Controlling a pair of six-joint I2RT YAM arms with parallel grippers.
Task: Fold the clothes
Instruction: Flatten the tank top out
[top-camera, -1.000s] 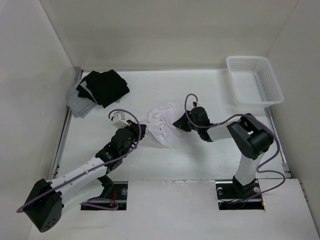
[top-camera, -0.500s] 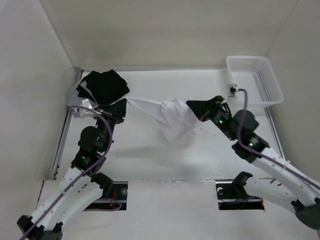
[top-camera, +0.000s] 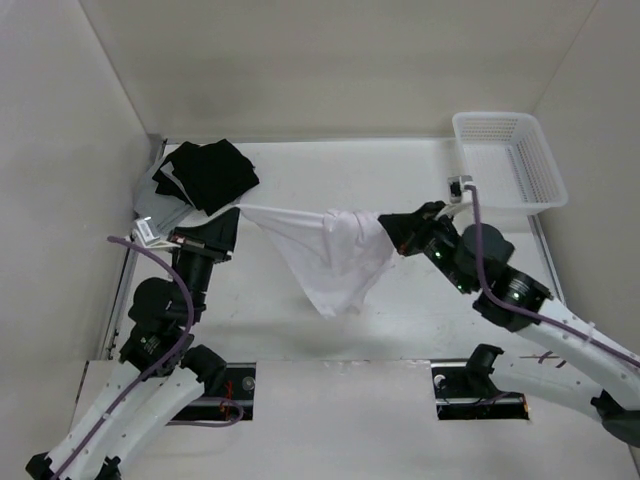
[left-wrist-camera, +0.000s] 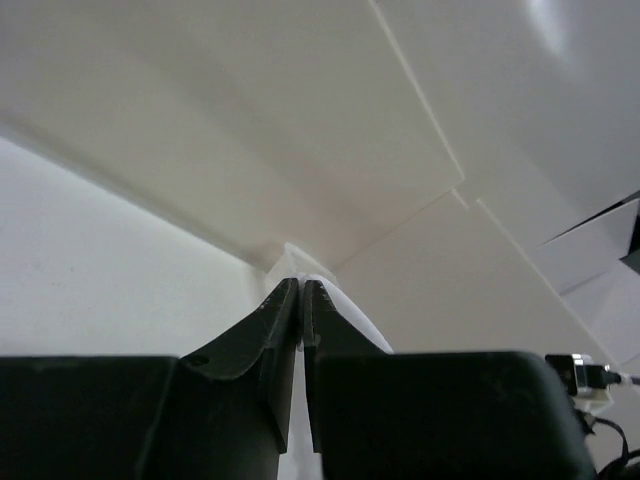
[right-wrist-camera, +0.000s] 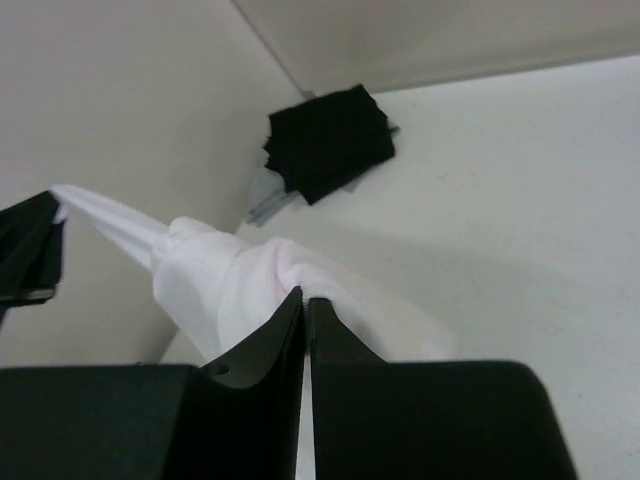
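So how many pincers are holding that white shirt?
2. The left pincer grips one end of the shirt near the black clothes; the right pincer grips the bunched end toward the basket.

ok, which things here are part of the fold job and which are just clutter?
In the job:
- white garment, stretched in the air between the arms
- left pincer, shut on one end
- right pincer, shut on the other end

Lying about:
- black garments
- grey cloth under them
- white basket
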